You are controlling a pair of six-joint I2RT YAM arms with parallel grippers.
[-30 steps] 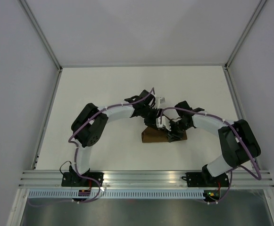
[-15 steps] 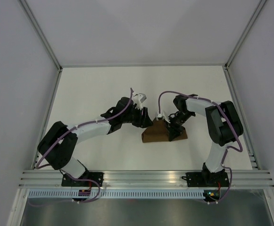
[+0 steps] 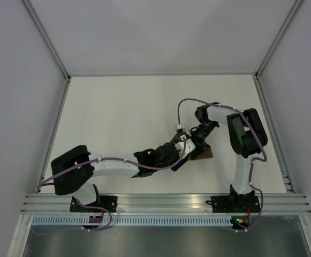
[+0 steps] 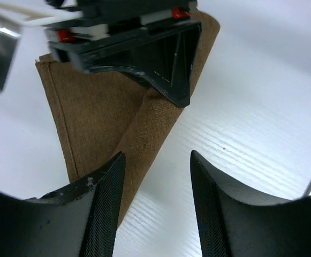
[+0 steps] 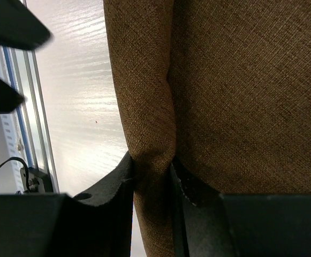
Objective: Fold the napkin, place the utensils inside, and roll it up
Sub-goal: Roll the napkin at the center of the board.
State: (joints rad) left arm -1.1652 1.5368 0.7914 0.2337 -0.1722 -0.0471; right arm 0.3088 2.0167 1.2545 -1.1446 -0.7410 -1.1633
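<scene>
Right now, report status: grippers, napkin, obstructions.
Right gripper: jaws shut on napkin fold. Left gripper: jaws open over napkin's edge. Utensil not in view.

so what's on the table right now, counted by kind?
napkin: 1 (brown, folded)
grippers: 2 (left gripper open, right gripper pinching a fold of the napkin)
total: 3
</scene>
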